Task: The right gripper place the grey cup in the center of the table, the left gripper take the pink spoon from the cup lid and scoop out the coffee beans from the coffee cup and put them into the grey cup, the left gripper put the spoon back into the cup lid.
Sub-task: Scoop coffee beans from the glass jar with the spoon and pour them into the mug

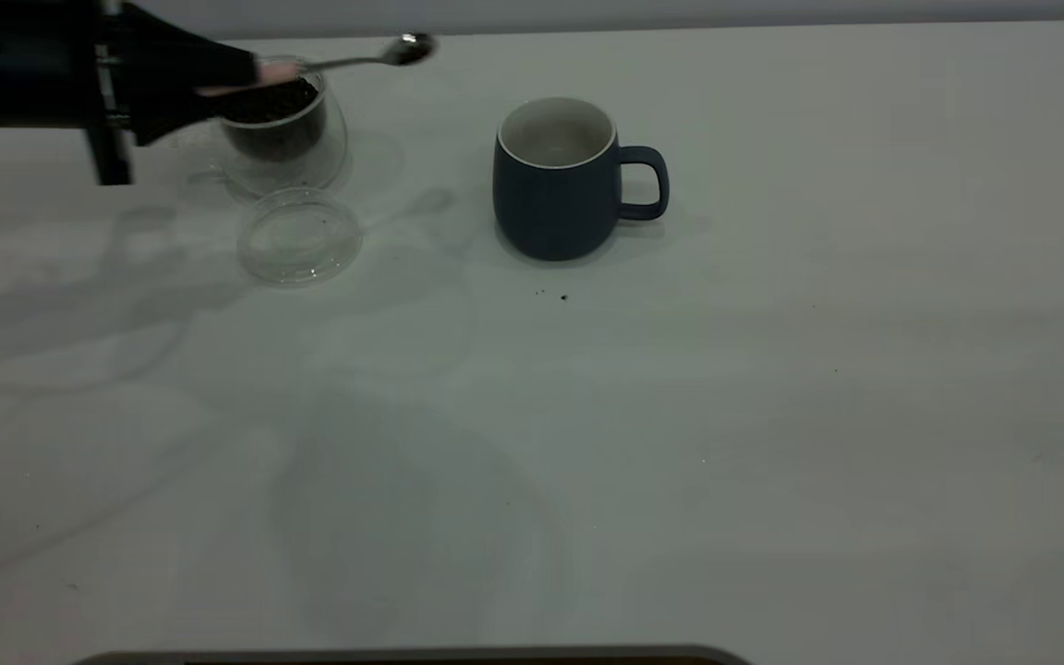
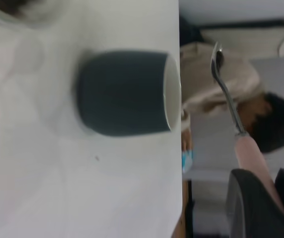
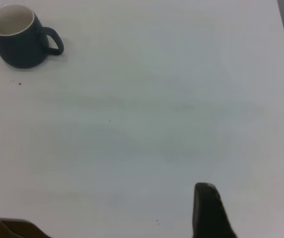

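Spoon (image 1: 375, 57) above coffee cup (image 1: 284, 139), lid (image 1: 299, 235) nearby

Count on bench (image 1: 772, 416): grey cup (image 1: 555, 180) ×1; coffee cup (image 1: 287, 139) ×1, with coffee beans (image 1: 273, 100); cup lid (image 1: 299, 235) ×1; pink spoon (image 1: 356, 60) ×1; stray specks (image 1: 562, 296), several.

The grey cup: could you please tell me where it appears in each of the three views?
Exterior view: grey cup stands upright near the table's middle, handle toward the right arm's side.
Left wrist view: fills the picture's centre, shown sideways.
Right wrist view: far corner.
Shared landmark: dark crumbs beside the cup's base.
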